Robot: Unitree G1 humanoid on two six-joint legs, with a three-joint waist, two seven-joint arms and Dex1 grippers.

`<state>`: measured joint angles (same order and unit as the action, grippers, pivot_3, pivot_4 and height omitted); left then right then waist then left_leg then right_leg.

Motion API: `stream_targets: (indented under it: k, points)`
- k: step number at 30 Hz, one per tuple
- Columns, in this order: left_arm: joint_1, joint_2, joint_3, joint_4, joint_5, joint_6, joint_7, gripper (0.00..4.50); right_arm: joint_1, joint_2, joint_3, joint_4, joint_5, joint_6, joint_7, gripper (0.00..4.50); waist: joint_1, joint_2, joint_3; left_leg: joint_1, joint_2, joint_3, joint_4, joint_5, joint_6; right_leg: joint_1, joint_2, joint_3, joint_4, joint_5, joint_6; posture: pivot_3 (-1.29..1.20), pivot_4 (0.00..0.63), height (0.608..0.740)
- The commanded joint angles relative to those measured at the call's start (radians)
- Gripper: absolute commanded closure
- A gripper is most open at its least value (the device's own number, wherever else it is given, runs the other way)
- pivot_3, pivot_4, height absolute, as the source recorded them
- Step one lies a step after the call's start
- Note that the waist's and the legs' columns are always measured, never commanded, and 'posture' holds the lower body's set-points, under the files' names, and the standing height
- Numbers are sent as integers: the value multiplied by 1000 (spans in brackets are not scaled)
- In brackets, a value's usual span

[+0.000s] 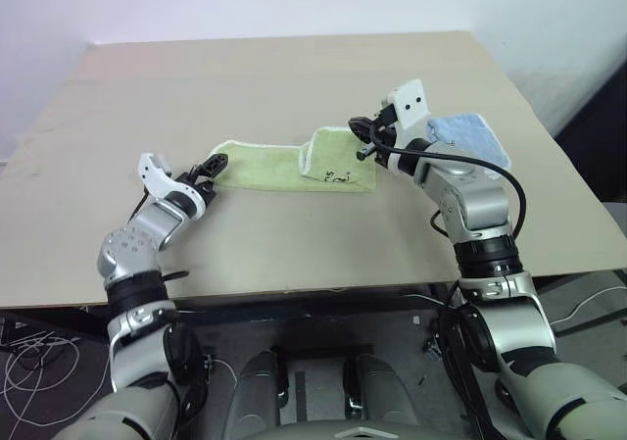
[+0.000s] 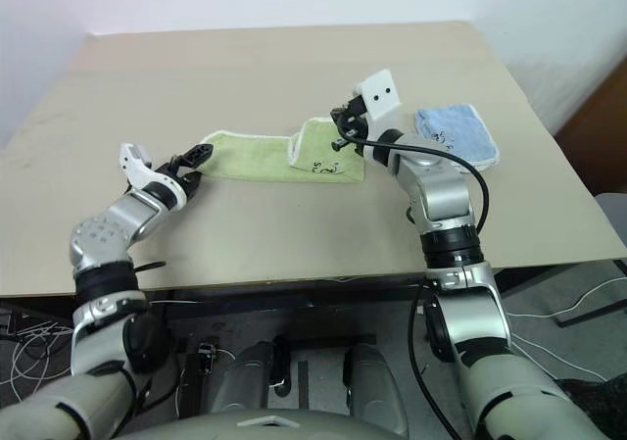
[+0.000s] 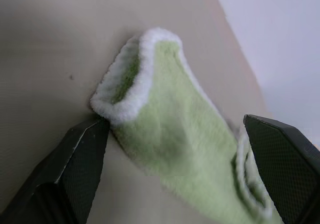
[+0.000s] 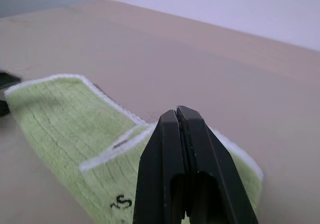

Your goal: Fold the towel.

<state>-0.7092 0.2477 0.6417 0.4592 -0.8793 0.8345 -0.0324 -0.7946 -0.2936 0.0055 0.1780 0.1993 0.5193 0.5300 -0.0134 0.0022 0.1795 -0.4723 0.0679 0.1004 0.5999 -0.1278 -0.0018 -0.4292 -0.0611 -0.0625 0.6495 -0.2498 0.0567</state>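
At centre left of the head view, your left gripper stood wide open at the near end of the towel, one finger on each side of its rolled white-edged end. The light green towel lay stretched across the middle of the table, its right end folded over with the dark printed mark up. Right of centre, your right gripper hung above that fold, fingers pressed together and empty, with the light blue towel beyond it.
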Motion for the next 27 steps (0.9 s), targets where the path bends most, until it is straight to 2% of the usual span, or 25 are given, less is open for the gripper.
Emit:
stream_targets:
  k: [1,6,7,9,12,16,19,22,27]
  points:
    - [-38,19,4,134,30,-31,18,0,6,-6,-27,-90,24,26,-18,4478,1,0,0,1,0,0,0,0,0,1,0,0,0,0,0,0,150,740]
    - [-86,30,-7,240,58,-83,2,0,39,-10,-35,-144,27,67,-41,4478,2,0,0,11,1,0,-2,-2,-3,6,-2,-1,-3,1,-3,0,150,740]
    - [-90,31,-12,249,65,-89,-1,396,45,-10,-35,-154,28,74,-45,4500,0,0,0,10,1,0,-3,-2,-3,5,-2,-1,-4,2,-2,0,150,740]
    - [-92,32,-13,257,69,-98,-6,904,58,-11,-36,-173,31,89,-52,4500,-2,0,-1,10,1,-2,-7,-2,-3,5,-2,-1,-11,10,-5,0,150,740]
    - [-88,29,-11,253,74,-107,-13,1973,75,-11,-33,-194,34,107,-59,4500,-1,0,-1,5,4,-2,-21,-2,-3,5,-1,-5,-35,29,-4,0,150,740]
    - [-77,28,-1,234,71,-124,-18,3448,86,-13,-30,-206,38,121,-59,4500,-1,0,-1,-3,3,3,-21,-2,-3,-2,-3,-6,-37,35,-5,0,150,740]
    - [-76,33,5,219,65,-139,-27,4396,92,-12,-28,-211,40,129,-56,4500,0,1,-1,-5,2,4,-20,-2,-3,-4,-3,-6,-37,35,-5,0,150,740]
    - [-80,51,10,197,65,-158,-46,4483,104,-13,-20,-221,41,137,-50,4500,-1,0,-1,-5,2,4,-20,-2,-3,-5,-2,-5,-37,35,-5,0,150,740]
    - [-127,139,25,129,53,-210,-116,4483,174,-41,-17,-262,40,180,-35,4500,-5,-1,0,-7,2,4,-20,-2,-3,-7,0,-4,-36,35,-5,0,150,740]
